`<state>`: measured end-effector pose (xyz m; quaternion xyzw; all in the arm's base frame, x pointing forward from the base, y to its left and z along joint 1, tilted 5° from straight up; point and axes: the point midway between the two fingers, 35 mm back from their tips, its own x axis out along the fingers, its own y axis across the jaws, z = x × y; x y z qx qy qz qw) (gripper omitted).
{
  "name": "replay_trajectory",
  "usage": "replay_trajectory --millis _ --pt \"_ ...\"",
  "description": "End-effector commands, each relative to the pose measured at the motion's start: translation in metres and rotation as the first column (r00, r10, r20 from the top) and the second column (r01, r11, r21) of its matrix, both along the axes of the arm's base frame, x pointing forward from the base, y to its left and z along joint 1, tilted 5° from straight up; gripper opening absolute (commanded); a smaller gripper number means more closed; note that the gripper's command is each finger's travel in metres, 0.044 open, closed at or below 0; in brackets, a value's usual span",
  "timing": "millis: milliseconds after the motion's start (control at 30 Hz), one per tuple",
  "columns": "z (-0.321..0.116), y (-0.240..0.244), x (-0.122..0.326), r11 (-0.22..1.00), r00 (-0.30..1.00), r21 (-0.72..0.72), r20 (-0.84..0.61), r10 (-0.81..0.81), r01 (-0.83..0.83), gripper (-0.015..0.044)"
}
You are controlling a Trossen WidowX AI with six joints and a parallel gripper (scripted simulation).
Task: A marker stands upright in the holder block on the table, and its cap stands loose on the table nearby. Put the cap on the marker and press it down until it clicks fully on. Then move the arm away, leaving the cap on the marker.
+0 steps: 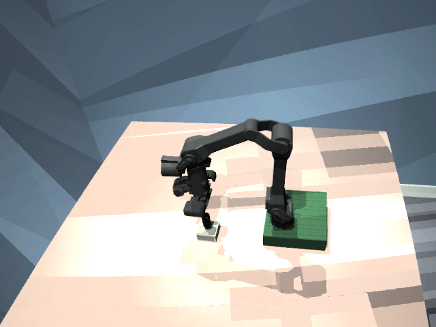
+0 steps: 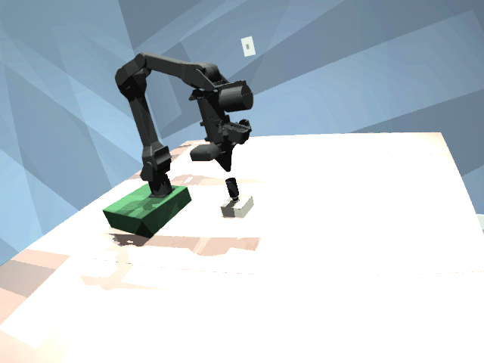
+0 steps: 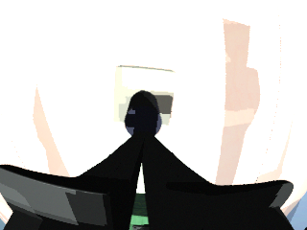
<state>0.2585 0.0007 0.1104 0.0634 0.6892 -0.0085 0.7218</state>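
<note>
Pincer (image 2: pixel 226 167) seen shut on nothing, fingers pressed together, held above cap (image 2: pixel 232 188). Cap judged already seated on marker in holder block (image 2: pixel 242 206), leaning slightly. Step in hand judged: pressing cap down with closed tips. Next move: straight descent onto cap top. Table (image 2: pixel 352 234) pale, glare-washed; blue-grey walls behind.
</note>
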Motion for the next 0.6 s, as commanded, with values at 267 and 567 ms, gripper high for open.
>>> replay_trajectory --millis 267,567 --pt "-0.018 0.001 -0.001 1.0 1.0 0.001 -0.005 0.005 -0.005 0.0" --pt "-0.031 0.002 0.0 1.0 1.0 0.001 -0.005 0.005 -0.005 0.0"
